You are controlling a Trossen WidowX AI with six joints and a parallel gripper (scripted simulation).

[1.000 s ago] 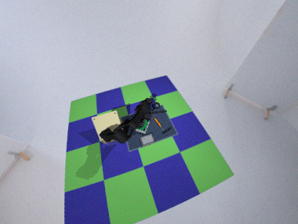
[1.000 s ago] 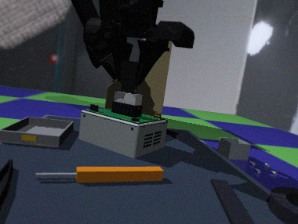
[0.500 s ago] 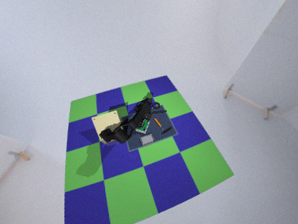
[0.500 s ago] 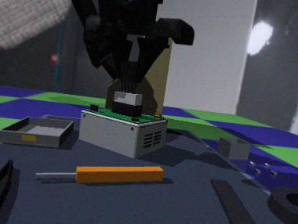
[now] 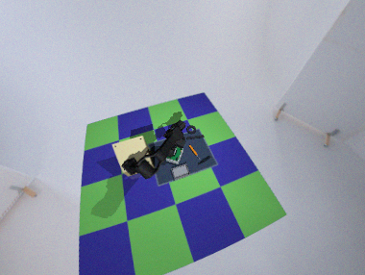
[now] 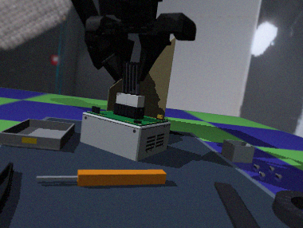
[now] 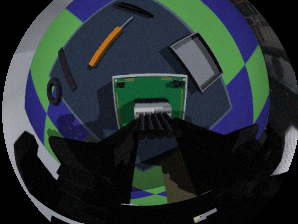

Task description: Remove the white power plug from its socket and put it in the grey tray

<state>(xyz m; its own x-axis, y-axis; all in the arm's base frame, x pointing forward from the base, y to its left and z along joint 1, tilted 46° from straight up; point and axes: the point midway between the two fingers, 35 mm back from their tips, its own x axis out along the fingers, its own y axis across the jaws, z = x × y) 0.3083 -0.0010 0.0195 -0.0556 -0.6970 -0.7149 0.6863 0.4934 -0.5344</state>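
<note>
End effector (image 6: 131, 80) (image 7: 156, 123): closed on the wires (image 6: 131, 76) (image 7: 154, 123) above the circuit board (image 5: 177, 155) (image 6: 108, 115) (image 7: 131, 90), likely for rocking leverage
White plug (image 6: 130, 100) (image 7: 152, 107): upright on board, apparently still seated
Grey tray (image 5: 173, 173) (image 6: 49, 142) (image 7: 211, 54): beside board, ready

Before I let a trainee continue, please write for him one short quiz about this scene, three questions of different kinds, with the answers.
1. True or false: the white power plug lies inside the grey tray.

2. Which colour is the screwdriver's handle?
A) green
B) orange
C) yellow

3. Fill in the missing word: from the top of the plug, several black ____ rise.

Key: 1 false, it sits on the black socket of the circuit board; 2 B; 3 wires.
</note>
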